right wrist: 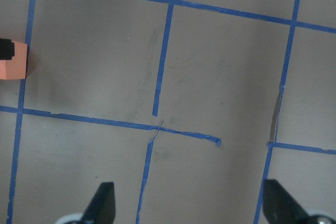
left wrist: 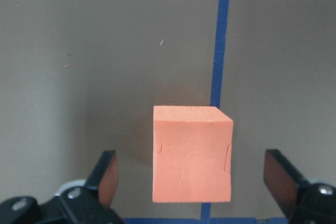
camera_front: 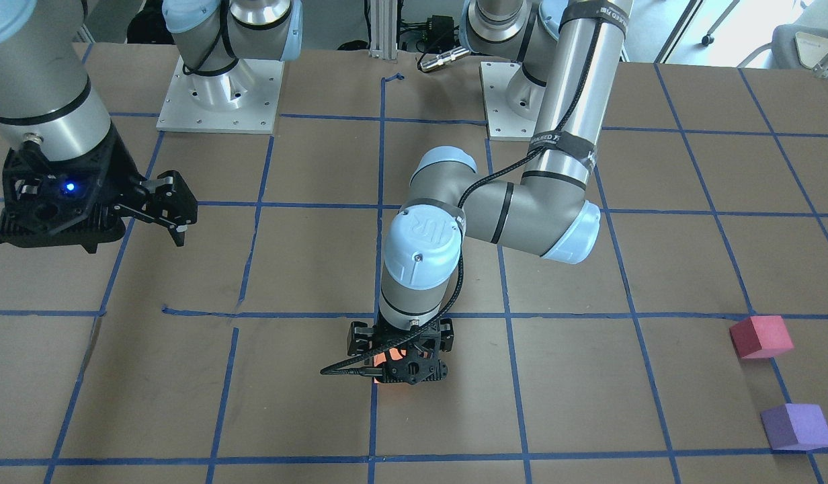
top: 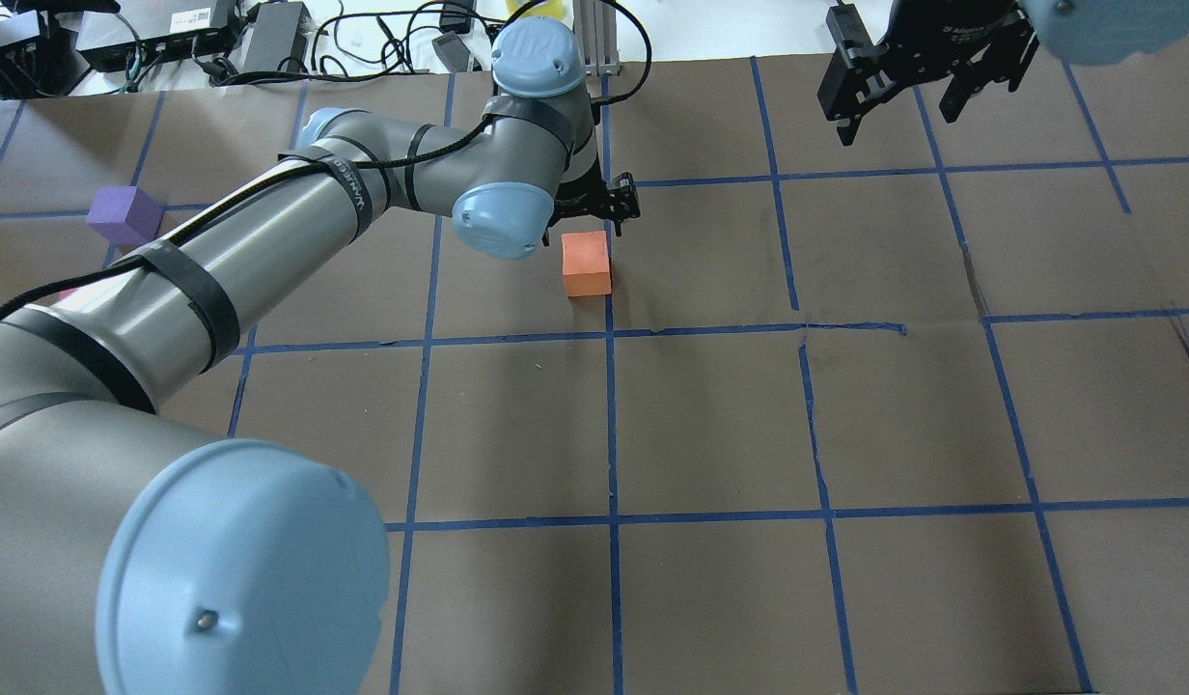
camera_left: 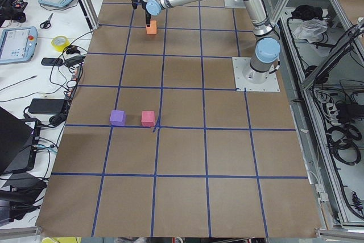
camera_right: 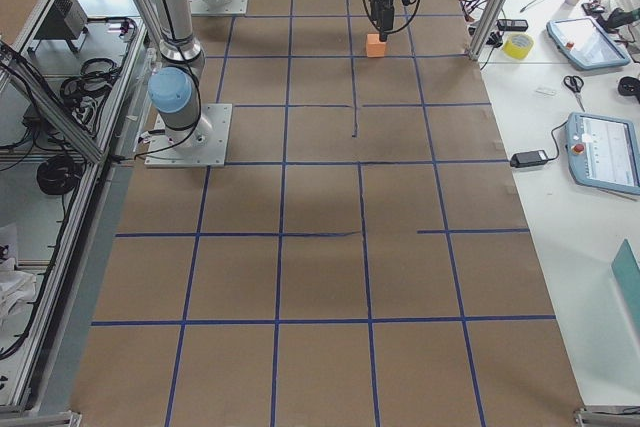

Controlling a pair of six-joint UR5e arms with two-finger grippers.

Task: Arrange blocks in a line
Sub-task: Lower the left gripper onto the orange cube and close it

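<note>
The orange block (top: 587, 263) rests on the brown table beside a blue tape line, near the far middle. My left gripper (left wrist: 193, 174) is open, just above the block and straddling it, with a gap at each finger (left wrist: 105, 174). In the front view the gripper (camera_front: 397, 363) hides most of the block (camera_front: 386, 356). The red-pink block (camera_front: 760, 336) and the purple block (camera_front: 796, 427) sit side by side far out on my left. My right gripper (top: 894, 106) hangs open and empty above the table's far right; its wrist view shows the orange block (right wrist: 13, 60) at the left edge.
Blue tape (top: 612, 425) marks a grid on the brown paper. The two arm base plates (camera_front: 219, 94) stand at the robot's side of the table. A metal cylinder (camera_front: 444, 59) lies between them. Cables and devices lie beyond the far edge (top: 266, 39).
</note>
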